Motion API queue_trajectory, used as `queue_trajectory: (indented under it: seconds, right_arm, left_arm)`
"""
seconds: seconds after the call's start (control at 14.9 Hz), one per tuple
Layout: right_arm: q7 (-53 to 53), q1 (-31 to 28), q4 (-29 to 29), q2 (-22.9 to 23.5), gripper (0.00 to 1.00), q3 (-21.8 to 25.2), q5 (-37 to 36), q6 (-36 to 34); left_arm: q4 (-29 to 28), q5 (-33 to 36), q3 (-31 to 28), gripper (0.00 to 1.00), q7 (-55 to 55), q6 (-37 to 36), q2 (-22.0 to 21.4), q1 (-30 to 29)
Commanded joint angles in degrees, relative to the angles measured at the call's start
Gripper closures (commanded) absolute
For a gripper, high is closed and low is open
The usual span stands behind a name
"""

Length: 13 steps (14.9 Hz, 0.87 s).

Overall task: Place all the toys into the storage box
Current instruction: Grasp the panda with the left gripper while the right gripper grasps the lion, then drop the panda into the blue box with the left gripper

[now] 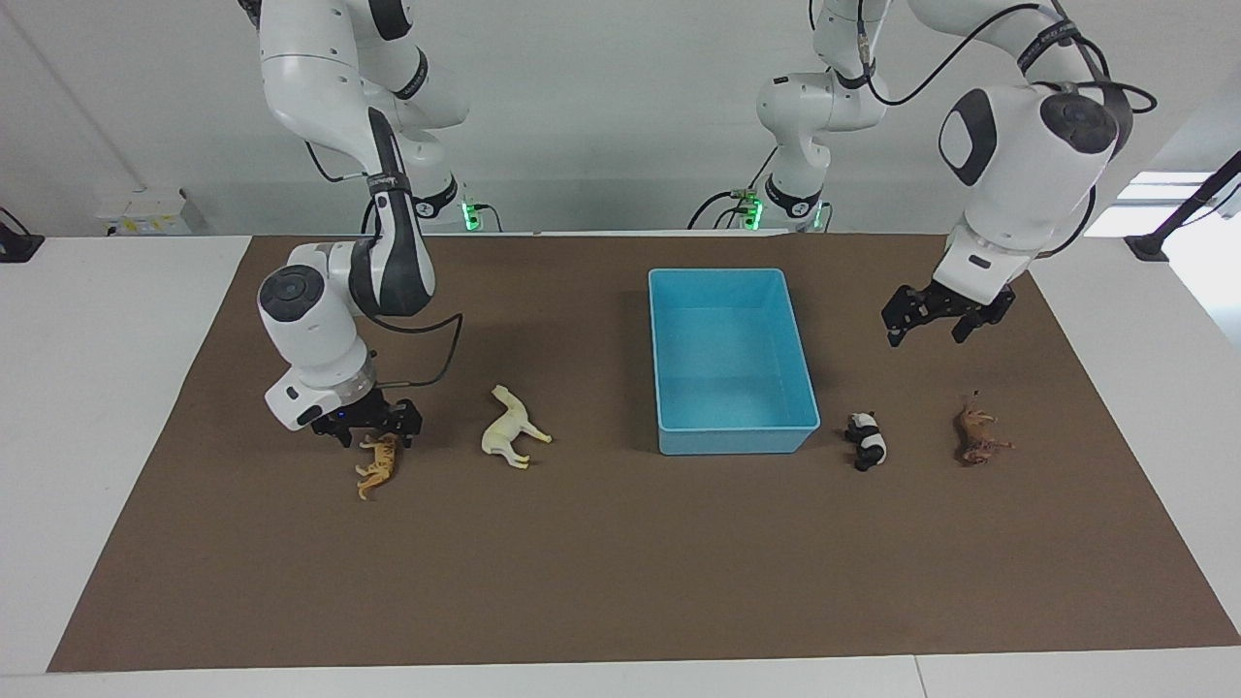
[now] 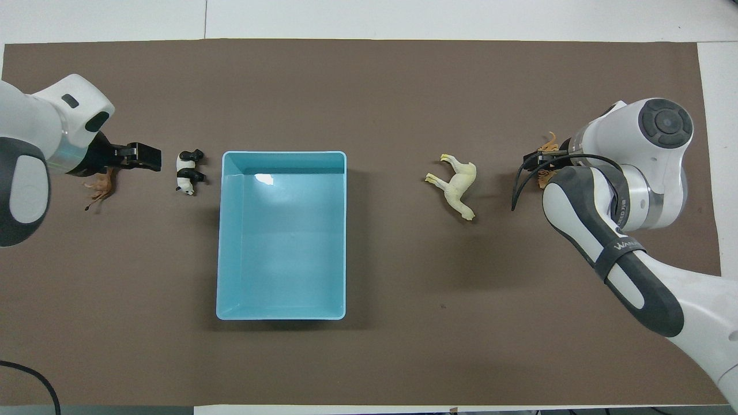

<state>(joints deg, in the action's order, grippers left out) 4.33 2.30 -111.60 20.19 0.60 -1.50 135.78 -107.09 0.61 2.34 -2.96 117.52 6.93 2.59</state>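
Observation:
The light blue storage box (image 1: 737, 441) (image 2: 223, 230) stands empty mid-mat. Four toys lie on their sides in a row beside its end farther from the robots. The orange tiger (image 1: 378, 467) (image 2: 550, 139) and cream horse (image 1: 511, 427) (image 2: 458, 183) are toward the right arm's end. The panda (image 1: 868, 441) (image 2: 187, 171) and brown lion (image 1: 977, 436) (image 2: 101, 185) are toward the left arm's end. My right gripper (image 1: 373, 434) (image 2: 542, 161) is open and low, its fingers either side of the tiger's head end. My left gripper (image 1: 926, 334) (image 2: 147, 157) hangs open and empty over the mat between lion and panda.
A brown mat (image 1: 620, 582) covers most of the white table (image 1: 97, 388). The right arm's wrist and forearm (image 2: 622, 230) hide part of the tiger from above.

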Motion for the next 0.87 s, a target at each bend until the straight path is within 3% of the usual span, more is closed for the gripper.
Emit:
queue_trajectory:
  seconds: [0.0, 0.2, 0.27, 0.33, 0.54, 0.6, 0.8]
  right_arm:
    - [-1.1, -0.7, 0.1, 1.1, 0.0, -0.2, -1.0, 1.9]
    - [-0.7, -0.9, -0.1, 1.4, 0.0, -0.3, -1.0, 2.5]
    - [-0.7, -1.0, -0.3, 1.4, 0.08, -0.3, -1.0, 2.7]
    - [-0.7, -1.0, -0.4, 1.4, 0.24, -0.2, -1.0, 2.7]
    - [-0.6, -1.2, -0.6, 1.4, 0.95, -0.3, -0.9, 2.7]
    - [-0.5, -1.3, -0.6, 1.4, 1.0, -0.3, -0.9, 2.8]
    - [-0.5, -1.2, -0.6, 1.3, 1.0, -0.3, -0.8, 2.7]
  left_arm:
    - [-5.0, 0.8, 0.2, 0.0, 0.1, 6.9, 1.5, -0.4]
    - [-8.7, 0.8, 0.2, 0.0, 0.4, 12.5, 2.0, -2.2]
    - [-10.0, 0.8, 0.3, 0.0, 0.2, 14.0, 2.5, -2.2]
    - [-10.9, 0.8, 0.2, 0.0, 0.1, 14.8, 3.3, -1.6]
    - [-11.4, 0.8, 0.2, 0.0, 0.1, 15.7, 4.3, -1.5]
    - [-11.3, 0.8, 0.3, 0.0, -0.4, 17.1, 6.1, -1.4]
    - [-10.5, 0.8, 0.2, 0.0, -4.3, 19.8, 8.3, 1.2]
